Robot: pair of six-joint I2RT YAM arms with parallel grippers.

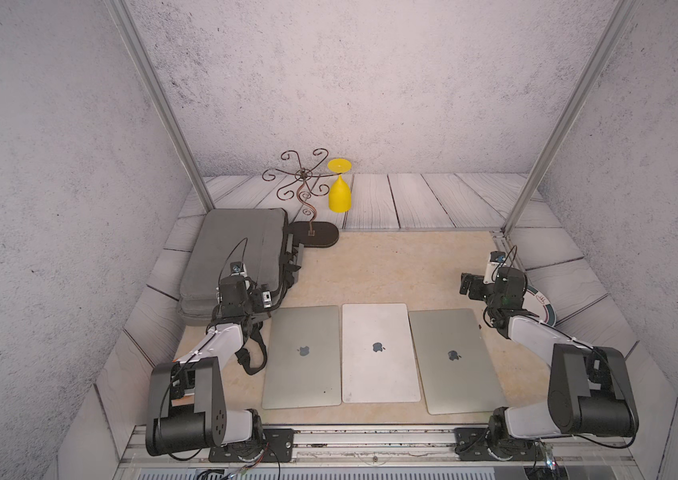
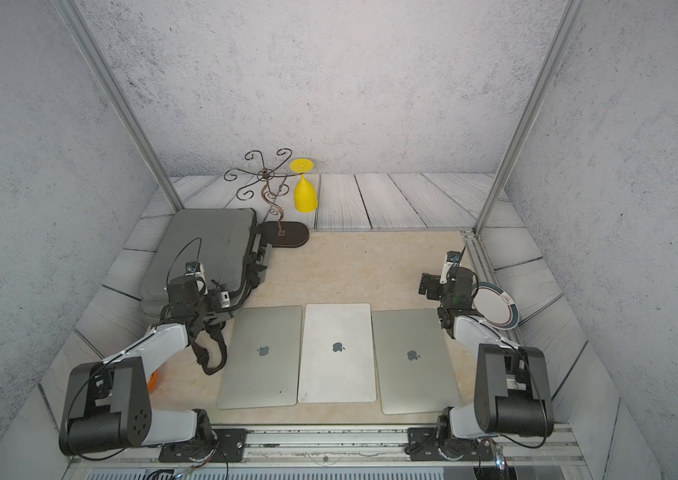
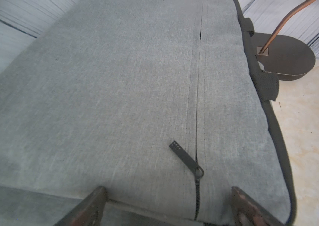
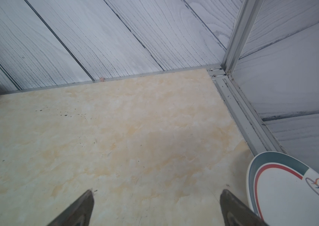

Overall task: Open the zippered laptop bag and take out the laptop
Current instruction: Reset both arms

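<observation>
An upturned yellow goblet [image 1: 339, 199] hangs from a wire stand [image 1: 323, 236]; a plate [image 2: 493, 305] sits far right.

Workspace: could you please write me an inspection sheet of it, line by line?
Surface: beige table, some dark specks.
Job's things: grey laptop bag at left rear, zipper pull on top; three closed laptops in front.
Clutter: yellow goblet upside down, wire stand, plate at right edge.
Grippers: left gripper open over bag; right gripper open over bare table.
Cables: wrist cable loops, free.
Surroundings: grey walls, aluminium posts.
</observation>
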